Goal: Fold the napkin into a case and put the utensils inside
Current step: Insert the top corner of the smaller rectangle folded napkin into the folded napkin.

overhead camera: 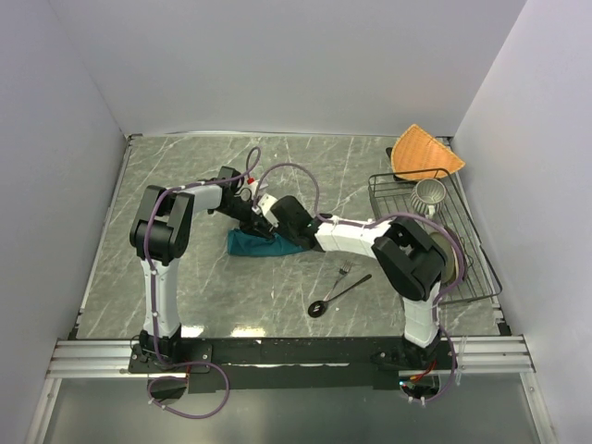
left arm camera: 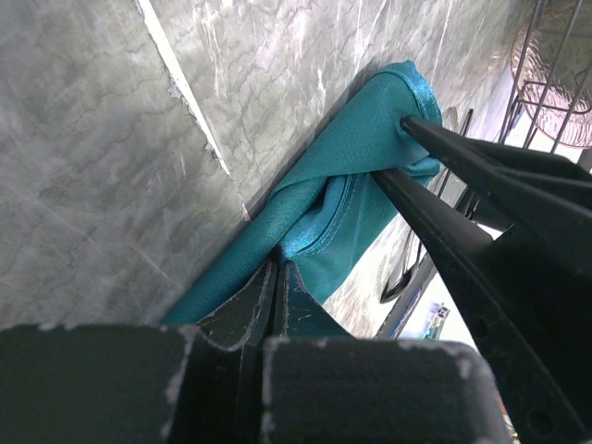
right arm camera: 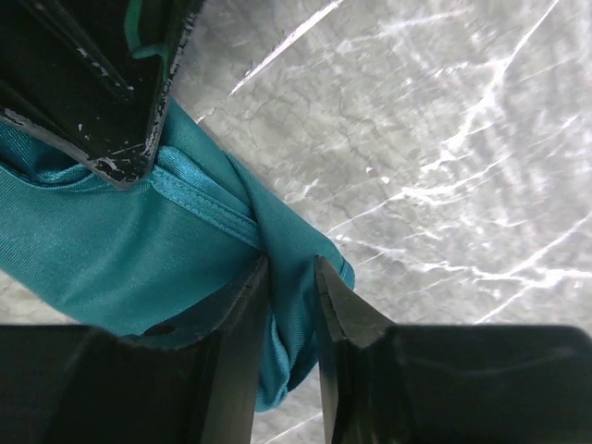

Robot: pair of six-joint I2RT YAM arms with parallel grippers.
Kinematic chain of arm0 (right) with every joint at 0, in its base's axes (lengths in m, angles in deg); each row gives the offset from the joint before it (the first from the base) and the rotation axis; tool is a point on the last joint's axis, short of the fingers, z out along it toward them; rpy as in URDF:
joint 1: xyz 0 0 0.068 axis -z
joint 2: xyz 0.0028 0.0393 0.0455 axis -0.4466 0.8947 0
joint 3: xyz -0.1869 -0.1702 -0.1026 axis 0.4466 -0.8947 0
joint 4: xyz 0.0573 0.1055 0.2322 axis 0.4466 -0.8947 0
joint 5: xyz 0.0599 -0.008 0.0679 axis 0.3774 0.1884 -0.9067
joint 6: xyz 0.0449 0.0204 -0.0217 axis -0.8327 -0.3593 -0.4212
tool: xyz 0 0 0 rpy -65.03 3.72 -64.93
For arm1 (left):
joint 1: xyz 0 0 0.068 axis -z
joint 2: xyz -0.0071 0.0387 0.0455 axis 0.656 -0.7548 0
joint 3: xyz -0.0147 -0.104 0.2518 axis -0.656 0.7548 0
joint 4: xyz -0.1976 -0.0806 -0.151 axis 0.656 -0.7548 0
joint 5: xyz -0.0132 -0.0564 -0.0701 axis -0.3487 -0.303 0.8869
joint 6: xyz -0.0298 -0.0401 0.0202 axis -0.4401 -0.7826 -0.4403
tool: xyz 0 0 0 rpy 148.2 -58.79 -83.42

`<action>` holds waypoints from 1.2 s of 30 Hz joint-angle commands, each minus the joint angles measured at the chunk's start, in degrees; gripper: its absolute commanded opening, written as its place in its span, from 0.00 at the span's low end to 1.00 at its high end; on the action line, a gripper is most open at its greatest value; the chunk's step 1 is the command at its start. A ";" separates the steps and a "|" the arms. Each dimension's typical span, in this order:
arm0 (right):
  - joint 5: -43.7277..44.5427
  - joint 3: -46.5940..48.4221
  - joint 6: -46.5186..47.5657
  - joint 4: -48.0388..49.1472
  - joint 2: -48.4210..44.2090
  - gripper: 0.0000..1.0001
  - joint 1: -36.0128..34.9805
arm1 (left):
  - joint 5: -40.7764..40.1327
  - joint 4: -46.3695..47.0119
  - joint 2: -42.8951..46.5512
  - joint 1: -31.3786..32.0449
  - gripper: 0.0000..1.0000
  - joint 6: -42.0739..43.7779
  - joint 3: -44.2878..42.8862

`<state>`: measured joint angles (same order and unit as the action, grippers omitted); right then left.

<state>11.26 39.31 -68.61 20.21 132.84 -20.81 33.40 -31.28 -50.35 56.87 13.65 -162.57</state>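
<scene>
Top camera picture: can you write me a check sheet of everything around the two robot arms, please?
Surface: grey marbled table; nothing spilled seen.
Job's things: teal napkin bunched up mid-table, not a case yet; fork and spoon lie on the table to its right, outside it.
Clutter: orange cloth at the far right corner; wire rack holding a cup and plates.
Pincers: left pincer shut on the napkin; right pincer closing on a napkin fold.
Cables: purple cables loop over both arms.
Surroundings: plain pale walls on three sides; nothing else seen.
</scene>
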 commanded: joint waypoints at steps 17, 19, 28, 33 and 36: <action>8.96 -0.99 10.46 2.33 4.54 0.00 -5.93 | -2.56 0.33 -1.33 -1.64 0.07 0.51 -0.12; 8.53 -0.20 10.90 1.27 5.69 0.00 -5.93 | -1.94 0.77 0.60 -1.81 0.11 0.60 -0.20; 7.73 -0.45 13.18 1.97 5.95 0.00 -5.93 | -0.97 -5.72 3.60 -7.69 0.43 5.95 -5.73; 7.21 -0.45 13.36 1.88 5.78 0.00 -6.02 | 0.17 -14.77 7.37 -11.22 0.49 19.72 -6.36; 7.12 -0.89 13.53 2.41 5.43 0.00 -5.93 | 0.00 -21.89 9.04 -11.84 0.51 29.32 -6.36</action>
<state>20.60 38.98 -54.73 23.40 137.43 -26.45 32.94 -42.27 -46.64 45.07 27.59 -167.14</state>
